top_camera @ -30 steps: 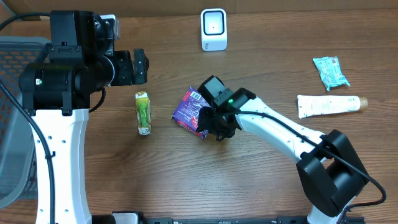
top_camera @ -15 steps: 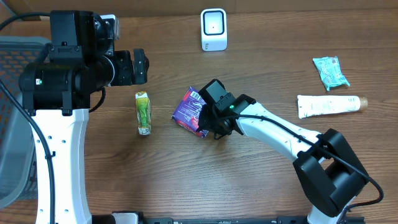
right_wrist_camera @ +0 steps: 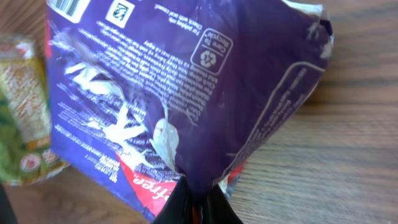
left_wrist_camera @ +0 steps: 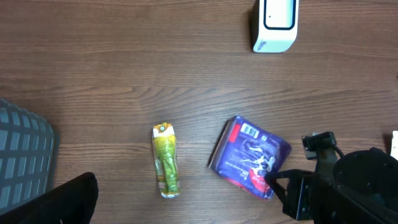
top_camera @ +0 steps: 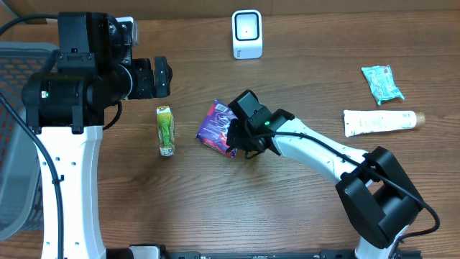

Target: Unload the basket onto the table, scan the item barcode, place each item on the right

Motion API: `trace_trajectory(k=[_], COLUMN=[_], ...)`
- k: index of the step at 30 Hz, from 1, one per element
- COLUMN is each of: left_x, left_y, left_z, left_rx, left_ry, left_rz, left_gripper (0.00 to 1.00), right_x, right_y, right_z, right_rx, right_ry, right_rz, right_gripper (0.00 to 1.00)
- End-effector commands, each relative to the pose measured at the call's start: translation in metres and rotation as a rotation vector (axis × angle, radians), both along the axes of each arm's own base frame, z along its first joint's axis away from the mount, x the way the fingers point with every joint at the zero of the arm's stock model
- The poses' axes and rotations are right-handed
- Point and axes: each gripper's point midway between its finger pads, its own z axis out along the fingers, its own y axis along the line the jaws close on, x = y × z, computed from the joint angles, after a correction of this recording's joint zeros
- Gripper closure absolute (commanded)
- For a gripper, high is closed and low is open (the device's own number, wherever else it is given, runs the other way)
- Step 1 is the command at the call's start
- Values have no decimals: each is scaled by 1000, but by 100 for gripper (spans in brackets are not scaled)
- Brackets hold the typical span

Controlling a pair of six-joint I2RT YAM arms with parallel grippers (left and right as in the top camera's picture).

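So, the purple packet (right_wrist_camera: 186, 93) edge is seen pinched by the right hand (right_wrist_camera: 196, 200) in the wrist views and overhead. Jaws were closed since earlier. The left hand (top_camera: 162, 77) is held wide.

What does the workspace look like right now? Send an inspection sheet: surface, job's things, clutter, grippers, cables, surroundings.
Surface: wooden table, bare wood between the items.
Job's things: purple packet mid-table, barcode patch showing at its far end; white scanner upright at the far edge.
Clutter: green-yellow sachet left of the packet; teal packet and white tube to the right.
Grippers: right gripper shut, pinching the purple packet's edge; left gripper open, holding nothing.
Cables: right-arm cable runs along the arm; left-arm cable hangs beside it.
Surroundings: grey basket at the left edge.
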Motion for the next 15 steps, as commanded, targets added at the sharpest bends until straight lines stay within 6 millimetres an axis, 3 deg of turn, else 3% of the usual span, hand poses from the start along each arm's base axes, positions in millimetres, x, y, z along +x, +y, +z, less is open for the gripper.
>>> trace_trajectory(k=[1,4,7,12,15], left_x=[2,2,2,2,2], left_y=[-1,-1,-1,-1,-1], left_z=[1,1,1,1,1], left_rx=[5,5,5,5,5], left_ry=[-5,-4,-4,-5,-5], left_rz=[-9,-9,-9,-9,-9], left_gripper=[0,1,0,1,0], right_x=[0,3,13,55,61], right_y=[13,12,-5,-57,-66], right_z=[16,37,55,67,69], right_rx=[24,-14,-149,-548,-614], right_ry=[-75,-163,-259,-422,-440], right_rz=[220,382,548,586,586], right_gripper=[96,96,96,96,96])
